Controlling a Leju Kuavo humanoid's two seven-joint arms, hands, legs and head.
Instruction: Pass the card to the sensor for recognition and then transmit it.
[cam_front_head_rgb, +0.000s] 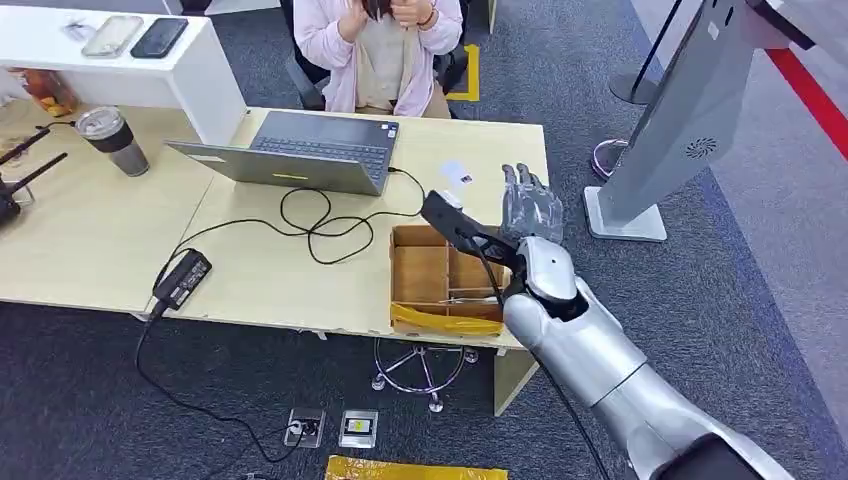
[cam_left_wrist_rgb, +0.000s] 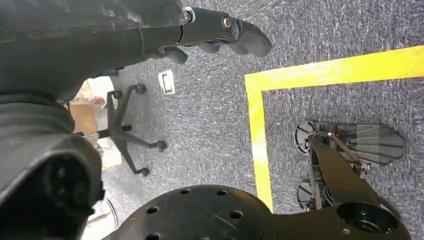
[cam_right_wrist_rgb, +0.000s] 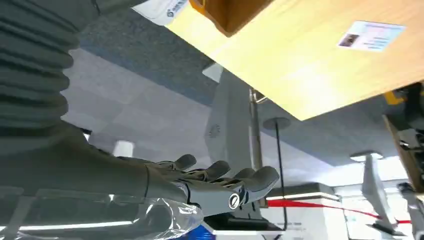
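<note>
- Right hand (cam_front_head_rgb: 530, 205): raised over the right end of the wooden desk (cam_front_head_rgb: 260, 265), just beyond the cardboard tray (cam_front_head_rgb: 420, 275). Fingers extended and apart, pointing away from the robot; nothing held. In the right wrist view the same hand (cam_right_wrist_rgb: 220, 182) lies flat, fingers straight side by side, palm empty.
- Left hand (cam_left_wrist_rgb: 220, 35): seen in the left wrist view, hanging above grey carpet (cam_left_wrist_rgb: 210, 125) with a yellow floor line (cam_left_wrist_rgb: 257, 130). Dark fingers extended; nothing visible in them.
- Cardboard tray: sits at the near right edge of the desk, divided into compartments, with a yellow strip along its near side.
- Card (cam_front_head_rgb: 456, 174): lies flat on the desk beyond the tray, just left of the right hand's fingers, apart from them. In the right wrist view the card (cam_right_wrist_rgb: 372, 36) shows a small photo and pale print.
- Laptop (cam_front_head_rgb: 300, 152): open, left of the card, its black cable looping across the desk to a power brick (cam_front_head_rgb: 182, 278).
- Kiosk stand (cam_front_head_rgb: 680, 120): grey, tilted, on the floor right of the desk.
- Person in a pink top (cam_front_head_rgb: 375, 50): seated behind the desk's far edge.
</note>
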